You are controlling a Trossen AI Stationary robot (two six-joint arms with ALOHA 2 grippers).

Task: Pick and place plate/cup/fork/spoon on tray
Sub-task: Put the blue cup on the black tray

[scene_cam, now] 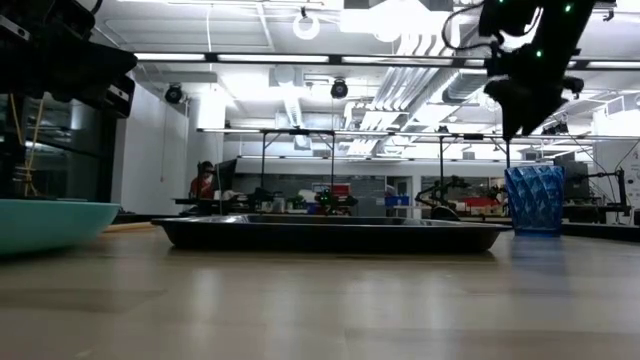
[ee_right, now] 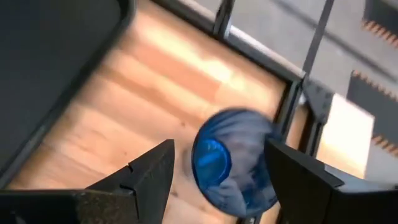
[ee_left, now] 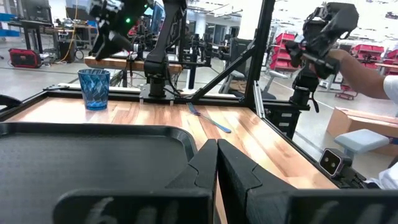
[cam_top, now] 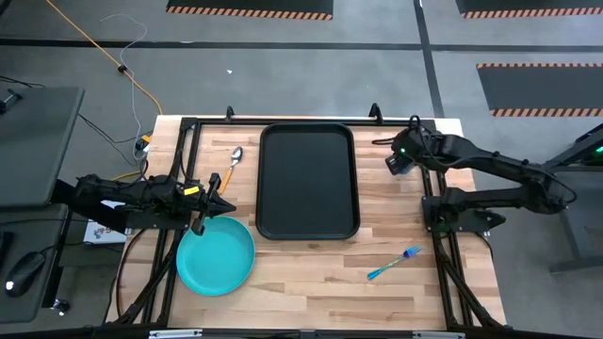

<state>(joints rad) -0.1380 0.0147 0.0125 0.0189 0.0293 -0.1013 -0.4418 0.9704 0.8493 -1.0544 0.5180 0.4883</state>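
Note:
The black tray (cam_top: 309,181) lies in the middle of the table. The teal plate (cam_top: 215,255) rests on the table near the front left; its rim also shows in the low view (scene_cam: 50,225). My left gripper (cam_top: 219,200) is shut high over the plate's far rim, pointing toward the tray (ee_left: 93,155); no plate shows between its fingers (ee_left: 214,162). The blue cup (scene_cam: 535,198) stands upright on the table right of the tray. My right gripper (scene_cam: 515,120) is open above it, pointing down, and the cup (ee_right: 233,163) shows between its fingers. The orange-handled spoon (cam_top: 234,162) lies left of the tray. The fork (cam_top: 394,264) lies at the front right.
Black frame bars run along the table's left, right and far edges (cam_top: 435,202). The bare wood between tray and fork (cam_top: 311,273) is free. A person's arm (ee_left: 373,68) shows beyond the table's right side, and another person (scene_cam: 203,180) stands far off in the room.

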